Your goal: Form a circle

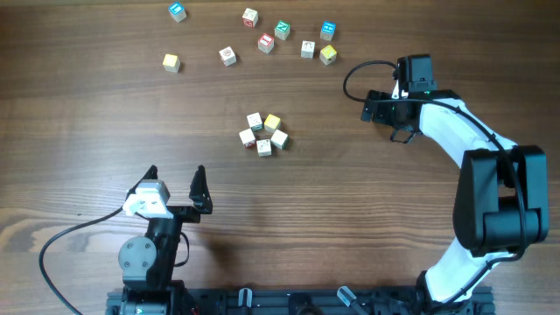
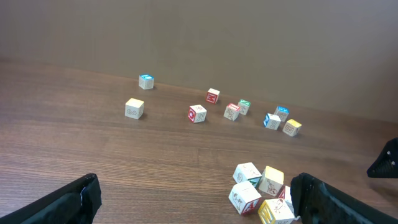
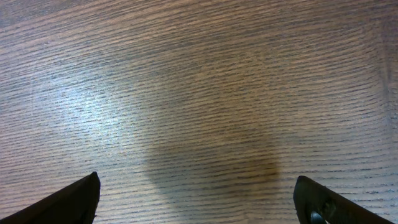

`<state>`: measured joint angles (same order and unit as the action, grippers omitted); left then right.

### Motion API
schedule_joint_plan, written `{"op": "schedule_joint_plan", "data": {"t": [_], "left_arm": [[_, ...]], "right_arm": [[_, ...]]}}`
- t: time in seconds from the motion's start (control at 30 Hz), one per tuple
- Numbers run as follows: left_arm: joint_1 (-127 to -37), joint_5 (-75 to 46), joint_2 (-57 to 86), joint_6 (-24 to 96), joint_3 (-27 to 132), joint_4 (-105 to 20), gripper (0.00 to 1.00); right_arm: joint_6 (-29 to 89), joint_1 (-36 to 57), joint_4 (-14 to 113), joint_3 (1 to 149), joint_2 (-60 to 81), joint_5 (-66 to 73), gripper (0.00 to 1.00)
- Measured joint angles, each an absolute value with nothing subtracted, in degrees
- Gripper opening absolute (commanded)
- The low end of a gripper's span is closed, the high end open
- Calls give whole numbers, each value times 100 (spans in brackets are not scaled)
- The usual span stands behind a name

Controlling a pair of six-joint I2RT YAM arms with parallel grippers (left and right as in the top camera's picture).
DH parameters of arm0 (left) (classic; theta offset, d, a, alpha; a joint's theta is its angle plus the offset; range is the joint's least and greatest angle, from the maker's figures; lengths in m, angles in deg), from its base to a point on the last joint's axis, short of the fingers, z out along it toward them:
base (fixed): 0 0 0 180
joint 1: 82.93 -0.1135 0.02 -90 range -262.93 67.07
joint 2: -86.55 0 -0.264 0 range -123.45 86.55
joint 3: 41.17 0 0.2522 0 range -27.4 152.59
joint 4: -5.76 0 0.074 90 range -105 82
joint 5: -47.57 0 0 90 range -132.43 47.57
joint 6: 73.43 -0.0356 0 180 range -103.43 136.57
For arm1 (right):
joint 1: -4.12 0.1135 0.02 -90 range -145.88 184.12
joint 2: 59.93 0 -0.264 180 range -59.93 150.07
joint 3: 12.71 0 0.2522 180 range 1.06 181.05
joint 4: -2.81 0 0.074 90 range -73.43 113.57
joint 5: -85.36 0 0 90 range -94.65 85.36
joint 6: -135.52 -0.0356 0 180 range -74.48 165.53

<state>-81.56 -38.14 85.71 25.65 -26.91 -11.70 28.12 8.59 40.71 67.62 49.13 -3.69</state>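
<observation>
At the middle of the tabletop [image 1: 79, 114] — item one: the circle [image 1: 263, 134] is sitting as a tight ring of small white-faced cubes, its pale yellow cube [image 1: 272, 122] lying on the ring's far side.

Item two: loose cubes [image 1: 266, 42] are lying in a ragged row well beyond the circle, none touching it.

Item three: left tool [image 1: 176, 173] is hovering on the robot's side of the circle, somewhat to its left. Its jaws are standing wide and carrying nothing. In its wrist view the circle is showing close beside one finger.

Item four: right tool [image 3: 196, 186] is hanging well to the right of the circle, jaws wide and empty, looking down on bare wood only.

Handling note, as a judgement: the ring is looking closed or nearly so, and the step in hand is probably tidying it. Any correction is best made as a light nudge from outside the circle with one fingertip, pushing toward its centre — a full descent with wide jaws is risking scattered neighbours. If another cube is wanted, it is best lowered from above into a gap.
</observation>
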Motion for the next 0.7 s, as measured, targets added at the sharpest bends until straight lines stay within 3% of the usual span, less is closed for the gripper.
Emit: {"op": "schedule_joint_plan", "data": {"t": [0.4,0.7], "left_arm": [[-8156,-3814,8571,2563,-2691,-1170,100],[-8156,-3814,8571,2565,-2691,-1170,100]], "right_arm": [[2812,859,4074,6762,4843,-369,100],[2812,859,4071,6762,3661,-369,100]]}}
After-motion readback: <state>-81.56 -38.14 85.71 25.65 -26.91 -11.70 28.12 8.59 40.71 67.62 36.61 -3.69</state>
